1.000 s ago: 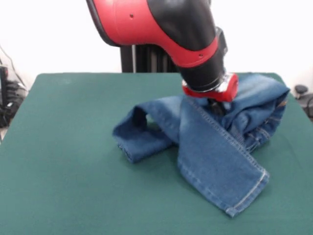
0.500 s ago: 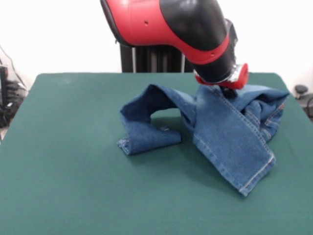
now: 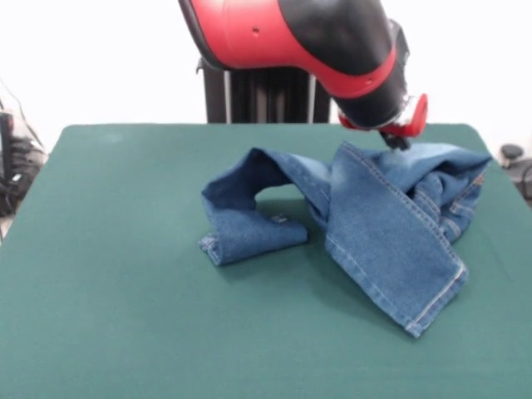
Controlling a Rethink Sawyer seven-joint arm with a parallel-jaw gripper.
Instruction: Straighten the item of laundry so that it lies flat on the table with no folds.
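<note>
The item of laundry (image 3: pixel 374 224) is a crumpled pair of blue denim jeans on the right half of the table (image 3: pixel 125 291). One leg runs toward the front right and ends in a hem (image 3: pixel 436 303). The other leg arches up and folds over to the left, its hem (image 3: pixel 218 245) resting on the green top. The waist part is bunched at the right (image 3: pixel 457 187). My gripper (image 3: pixel 398 141) hangs under the red and black arm, just above the jeans' raised back edge. Little of it shows below the red wrist ring, and I cannot see whether it holds the cloth.
The black pedestal column (image 3: pixel 262 96) stands behind the table's far edge. Dark gear and cables (image 3: pixel 12 170) sit off the left edge, and a small dark object (image 3: pixel 511 154) lies off the right edge.
The arm has risen and moved back and to the right. The jeans were dragged that way, with the front leg pulled back and the left leg arched up; in the last half second they barely shifted.
</note>
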